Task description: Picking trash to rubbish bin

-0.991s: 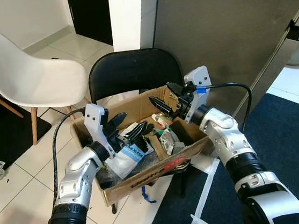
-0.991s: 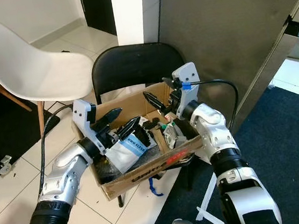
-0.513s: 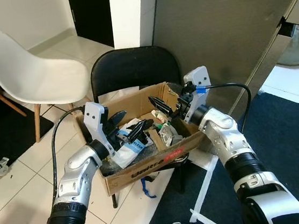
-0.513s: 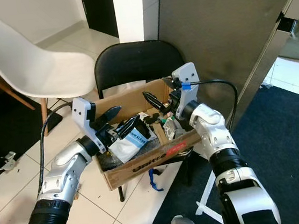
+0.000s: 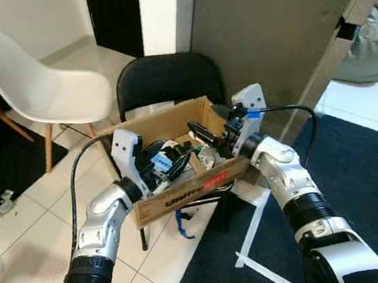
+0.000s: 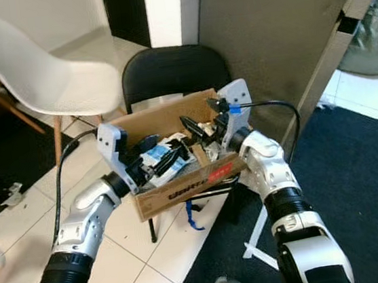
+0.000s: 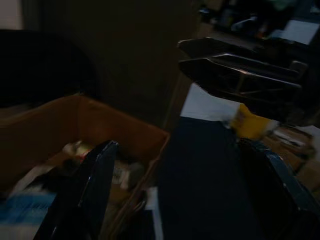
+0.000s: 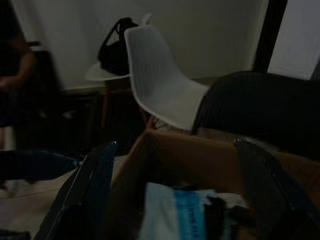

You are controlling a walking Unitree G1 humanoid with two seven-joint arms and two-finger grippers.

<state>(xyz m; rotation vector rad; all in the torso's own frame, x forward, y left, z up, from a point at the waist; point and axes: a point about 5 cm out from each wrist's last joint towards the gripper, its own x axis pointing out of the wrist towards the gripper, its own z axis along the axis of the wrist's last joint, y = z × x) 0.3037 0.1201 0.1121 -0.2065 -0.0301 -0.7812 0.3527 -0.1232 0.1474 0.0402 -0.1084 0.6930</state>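
1. An open brown cardboard box (image 5: 181, 190) with red and black print on its front wall sits on the seat of a black chair with a rounded back (image 5: 168, 82); it serves as the rubbish bin and is full of mixed trash.
2. The left gripper (image 5: 168, 166) reaches over the near side of the box from the robot's left. Its two black fingers are partly apart, with nothing between them; a white pouch with a blue label (image 5: 163, 162) lies beyond them, to one side.
3. The pouch lies inside the box, on top of the other trash.
4. The right gripper (image 5: 208, 131) hovers over the right half of the box, its fingers spread wide and holding nothing.
5. A white moulded plastic chair with wooden legs (image 5: 25, 85) stands on the pale tiled floor (image 5: 20, 215) to the robot's left.
6. A dark blue carpet (image 5: 355, 163) covers the floor to the right.
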